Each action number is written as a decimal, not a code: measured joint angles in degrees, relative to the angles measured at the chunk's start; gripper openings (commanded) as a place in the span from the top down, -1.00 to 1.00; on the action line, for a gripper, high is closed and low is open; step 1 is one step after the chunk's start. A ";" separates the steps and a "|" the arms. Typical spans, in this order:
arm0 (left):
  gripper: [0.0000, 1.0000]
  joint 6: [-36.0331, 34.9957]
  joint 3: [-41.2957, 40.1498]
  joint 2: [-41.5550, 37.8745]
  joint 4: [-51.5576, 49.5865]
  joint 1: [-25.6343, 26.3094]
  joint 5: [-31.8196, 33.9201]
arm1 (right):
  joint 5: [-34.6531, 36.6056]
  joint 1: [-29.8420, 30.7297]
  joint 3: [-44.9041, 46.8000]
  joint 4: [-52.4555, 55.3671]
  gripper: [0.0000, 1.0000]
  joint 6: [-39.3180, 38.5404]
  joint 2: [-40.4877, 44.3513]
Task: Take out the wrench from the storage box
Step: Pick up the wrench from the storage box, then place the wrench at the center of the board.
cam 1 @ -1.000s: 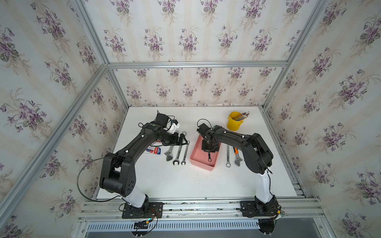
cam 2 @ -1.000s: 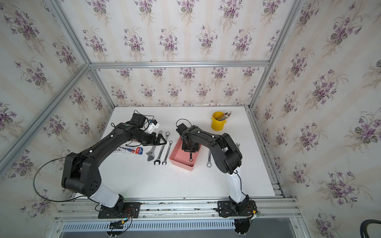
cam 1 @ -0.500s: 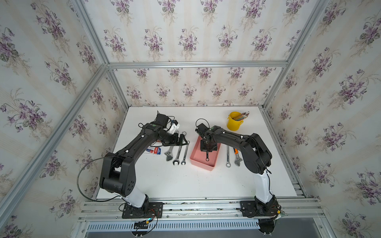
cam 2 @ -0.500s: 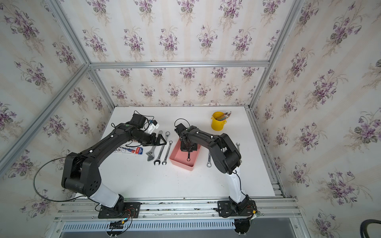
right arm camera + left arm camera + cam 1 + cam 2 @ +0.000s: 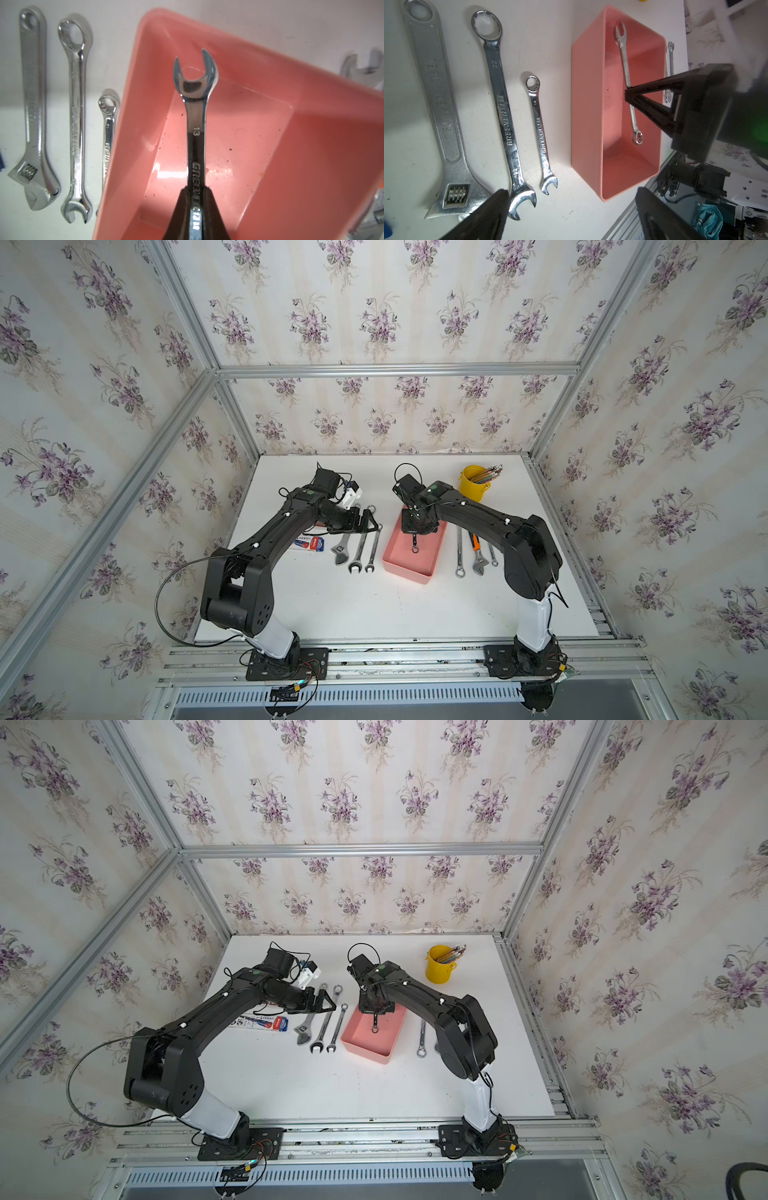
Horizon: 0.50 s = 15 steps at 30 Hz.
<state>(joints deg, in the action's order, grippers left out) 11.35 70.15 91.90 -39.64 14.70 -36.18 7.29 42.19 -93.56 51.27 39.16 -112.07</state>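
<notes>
Both top views look down from high on the whole table; both wrist views share the pink box, close.

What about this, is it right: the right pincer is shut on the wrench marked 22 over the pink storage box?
Not quite: the wrench is marked 13, not 22, as the right wrist view shows. The rest stands: the right pincer is shut on it over the pink storage box.

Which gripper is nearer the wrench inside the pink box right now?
Right. The right gripper is shut on the wrench inside the storage box; the left gripper hovers open over the loose wrenches beside the box.
</notes>
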 measured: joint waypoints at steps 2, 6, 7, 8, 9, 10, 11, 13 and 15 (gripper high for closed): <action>-0.98 0.00 0.09 0.04 0.00 0.00 0.00 | 1.44 -0.22 0.70 1.64 1.00 -0.02 2.58; -0.98 0.02 0.63 0.33 0.00 0.00 -0.04 | 3.91 -2.23 5.18 4.90 1.00 -0.79 7.93; -0.98 0.00 0.66 0.35 0.00 0.00 -0.04 | 4.50 -3.15 6.29 5.51 1.00 -1.22 9.14; -0.98 0.00 0.70 0.39 -0.02 0.00 -0.07 | 5.25 -4.37 7.93 5.62 0.99 -1.97 10.73; -0.98 0.00 0.79 0.50 0.00 0.00 -0.11 | 5.75 -5.68 10.01 5.53 0.99 -2.69 12.59; -0.98 0.02 0.87 0.57 -0.04 0.00 -0.15 | 6.08 -6.80 11.78 5.25 0.99 -3.37 13.86; -0.98 0.02 0.98 0.70 -0.07 0.00 -0.20 | 6.34 -7.98 14.08 4.50 0.99 -3.96 15.13; -0.98 0.02 1.46 0.92 -0.11 0.00 -0.22 | 6.29 -9.86 18.67 2.58 0.98 -5.55 16.74; -0.98 0.00 1.97 0.94 -0.46 0.02 -0.24 | 4.31 -12.31 23.32 -0.76 0.98 -7.23 17.14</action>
<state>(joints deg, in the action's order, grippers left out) 11.35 72.12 92.84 -40.10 14.72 -36.42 11.60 29.89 -70.24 50.50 31.92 -94.94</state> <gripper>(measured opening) 0.989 0.118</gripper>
